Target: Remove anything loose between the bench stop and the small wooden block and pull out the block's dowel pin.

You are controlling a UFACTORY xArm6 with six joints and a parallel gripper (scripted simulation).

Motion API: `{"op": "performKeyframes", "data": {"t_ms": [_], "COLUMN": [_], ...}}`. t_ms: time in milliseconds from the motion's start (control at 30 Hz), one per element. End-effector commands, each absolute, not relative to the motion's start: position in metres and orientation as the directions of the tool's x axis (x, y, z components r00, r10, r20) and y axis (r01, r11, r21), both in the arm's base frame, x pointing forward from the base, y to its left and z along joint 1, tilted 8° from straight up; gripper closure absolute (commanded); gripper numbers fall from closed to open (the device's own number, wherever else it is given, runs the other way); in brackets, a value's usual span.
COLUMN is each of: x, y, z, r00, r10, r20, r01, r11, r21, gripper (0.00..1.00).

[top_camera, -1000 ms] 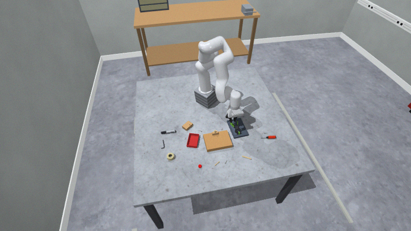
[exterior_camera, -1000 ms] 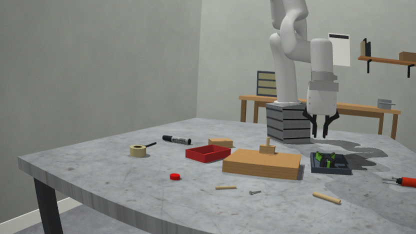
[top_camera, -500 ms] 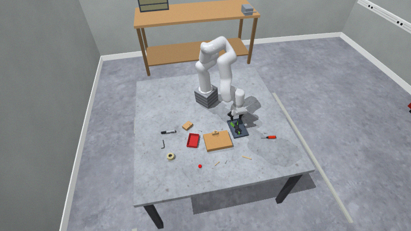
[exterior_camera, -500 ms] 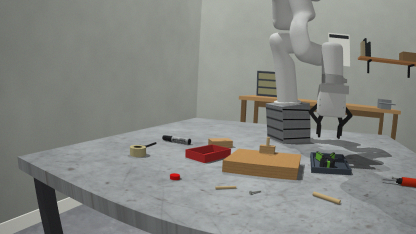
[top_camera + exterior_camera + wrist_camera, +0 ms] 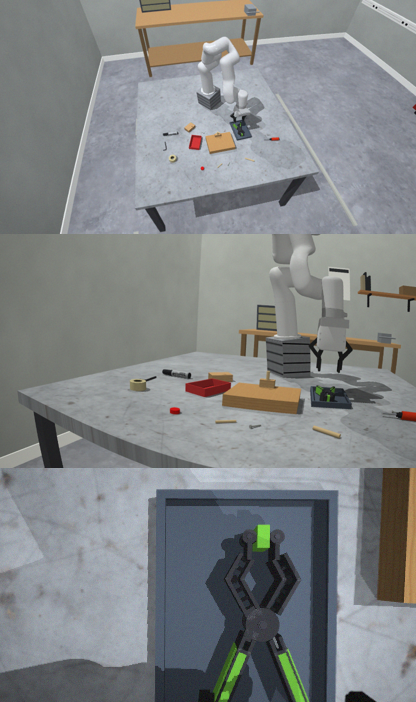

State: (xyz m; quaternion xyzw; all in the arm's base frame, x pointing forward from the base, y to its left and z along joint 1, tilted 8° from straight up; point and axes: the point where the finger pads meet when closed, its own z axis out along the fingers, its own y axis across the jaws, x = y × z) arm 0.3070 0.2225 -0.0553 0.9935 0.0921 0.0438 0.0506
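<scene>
The bench board (image 5: 221,144) (image 5: 261,401) (image 5: 395,543) lies mid-table. The small wooden block (image 5: 218,134) (image 5: 267,383) sits at its far edge with the dowel pin (image 5: 267,375) standing upright in it. I cannot make out the stop or anything loose beside the block. The spring clamp (image 5: 240,129) (image 5: 325,393) (image 5: 260,623), black with green handles, lies flat in a dark grey tray (image 5: 246,136) (image 5: 328,404) (image 5: 157,593) right of the board. My gripper (image 5: 238,117) (image 5: 329,369) hangs open and empty above the tray, over the clamp's handles.
A red tray (image 5: 195,142) (image 5: 208,387), a spare wooden block (image 5: 189,126) (image 5: 220,376), a marker (image 5: 170,133) (image 5: 176,373), a tape roll (image 5: 172,157) (image 5: 137,384) and a hex key (image 5: 164,146) lie left. Loose dowels (image 5: 225,421) (image 5: 326,431), a screw (image 5: 254,426), a red cap (image 5: 174,410) and a screwdriver (image 5: 272,139) (image 5: 405,415) lie nearer.
</scene>
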Motion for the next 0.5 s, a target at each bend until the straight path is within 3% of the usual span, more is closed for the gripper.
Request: {"op": "performKeyframes", "data": {"t_ms": [0,467], "x": [0.3079,0.3081], "y": [0.2233,0.2232], "z": [-0.0545,-0.0559], "r00": [0.979,0.979], "r10": [0.187,0.187], "r20": [0.08,0.08], "r01": [0.179,0.178], "r11": [-0.978,-0.978], "r21": [0.107,0.107], "gripper": [0.28,0.28]}}
